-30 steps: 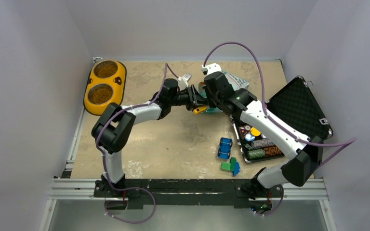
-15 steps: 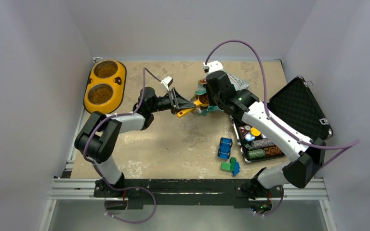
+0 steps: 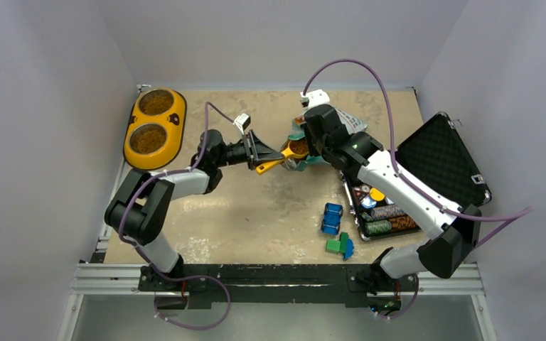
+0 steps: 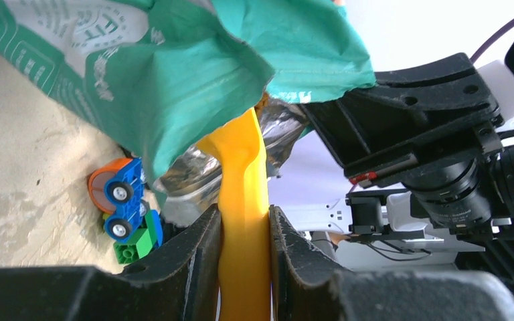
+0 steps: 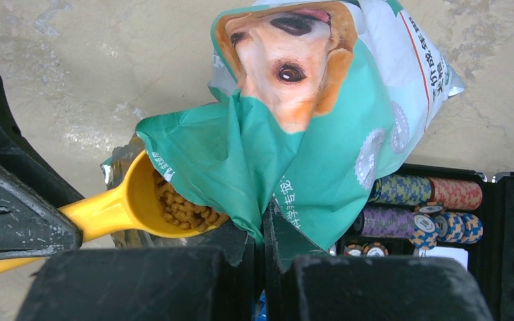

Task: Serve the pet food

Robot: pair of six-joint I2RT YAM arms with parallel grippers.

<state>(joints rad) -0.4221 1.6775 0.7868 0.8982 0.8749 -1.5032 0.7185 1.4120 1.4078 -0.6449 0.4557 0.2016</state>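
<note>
My left gripper [image 3: 264, 154] [image 4: 245, 231] is shut on the handle of a yellow scoop [image 3: 289, 153] [image 4: 244, 200]. The scoop's bowl [image 5: 148, 204] sits at the mouth of the teal-green pet food bag [image 3: 311, 145] [image 5: 288, 144] and holds brown kibble [image 5: 182, 208]. My right gripper [image 3: 313, 142] [image 5: 264, 234] is shut on the bag's edge and holds its mouth open. The bag shows an orange dog picture [image 5: 288, 57]. A yellow double bowl [image 3: 154, 128] at the far left holds kibble in both cups.
An open black case [image 3: 441, 160] at the right holds stacked poker chips [image 3: 384, 217] [image 5: 435, 200]. A blue toy car [image 3: 332, 218] [image 4: 117, 194] and green and blue bricks [image 3: 340, 245] lie on the table in front of the bag.
My left arm has pulled back to the left, drawing the scoop out of the bag until its bowl is at the mouth. The right arm and bag have barely moved.
</note>
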